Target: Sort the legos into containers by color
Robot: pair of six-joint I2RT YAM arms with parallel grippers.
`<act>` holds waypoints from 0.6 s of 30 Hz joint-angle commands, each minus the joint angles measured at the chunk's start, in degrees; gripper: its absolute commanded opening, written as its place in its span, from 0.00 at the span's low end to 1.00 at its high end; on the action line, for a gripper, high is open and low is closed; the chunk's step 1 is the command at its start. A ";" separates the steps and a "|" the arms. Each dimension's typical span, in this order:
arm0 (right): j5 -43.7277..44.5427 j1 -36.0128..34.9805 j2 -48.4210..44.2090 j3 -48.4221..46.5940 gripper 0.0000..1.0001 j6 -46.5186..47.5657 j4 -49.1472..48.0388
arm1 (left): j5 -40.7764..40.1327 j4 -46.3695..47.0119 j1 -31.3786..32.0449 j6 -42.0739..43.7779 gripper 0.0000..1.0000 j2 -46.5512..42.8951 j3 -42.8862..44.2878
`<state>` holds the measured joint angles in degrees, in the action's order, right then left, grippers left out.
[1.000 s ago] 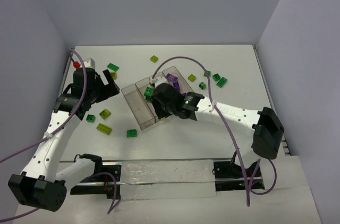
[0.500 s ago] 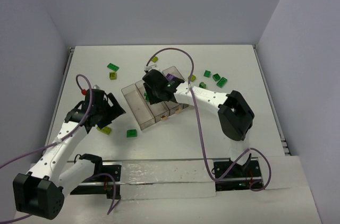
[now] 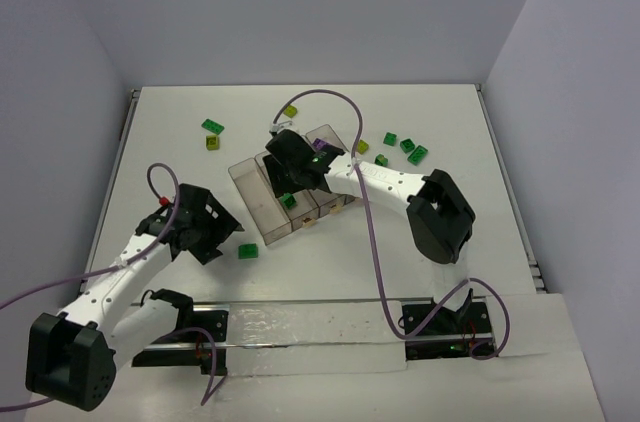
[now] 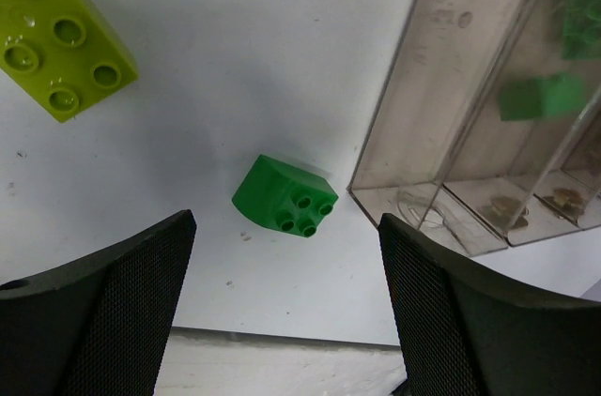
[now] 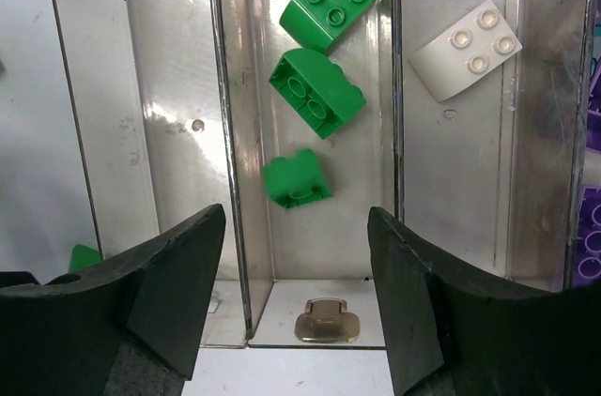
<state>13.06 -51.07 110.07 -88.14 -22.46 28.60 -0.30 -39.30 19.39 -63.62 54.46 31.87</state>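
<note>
The containers (image 3: 256, 198) form a clear four-compartment tray mid-table. My right gripper (image 3: 286, 180) hovers over it, open (image 5: 296, 269) and holding nothing. Below it, three dark green legos (image 5: 316, 92) lie in the second compartment, the nearest one (image 5: 296, 178) slightly blurred. A white lego (image 5: 465, 49) lies in the third compartment, and purple ones (image 5: 592, 227) show at the right edge. My left gripper (image 3: 220, 233) is open (image 4: 286, 307) low over the table. A loose dark green lego (image 4: 285, 197) lies just ahead of its fingers (image 4: 103, 312), untouched, beside the tray's corner (image 4: 423, 204).
A yellow-green lego (image 4: 56, 35) lies left of the left gripper. More loose legos sit at the back: green (image 3: 212, 126) and yellow-green (image 3: 212, 143) on the left, yellow-green (image 3: 290, 111) in the middle, several green ones (image 3: 408, 146) on the right. Walls enclose the table.
The left arm swung from the back left down to the green lego near the tray. The right gripper moved over the tray and opened, and a green lego now lies in the compartment below.
</note>
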 commanded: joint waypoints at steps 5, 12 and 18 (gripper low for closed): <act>3.59 0.59 -7.85 2.72 0.71 -1.03 -1.52 | 3.30 5.68 0.47 -12.84 0.79 0.27 -3.52; 5.36 0.98 -16.65 9.42 0.72 -1.83 -1.47 | 4.48 3.37 0.59 -20.60 0.78 5.52 -2.19; 6.26 0.89 -19.16 11.47 0.72 -1.98 -0.66 | 3.56 -1.85 1.34 -24.12 0.75 8.05 -0.19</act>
<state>17.21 -50.46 92.84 -78.44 -23.64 28.28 2.94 -37.57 19.93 -83.28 61.48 28.50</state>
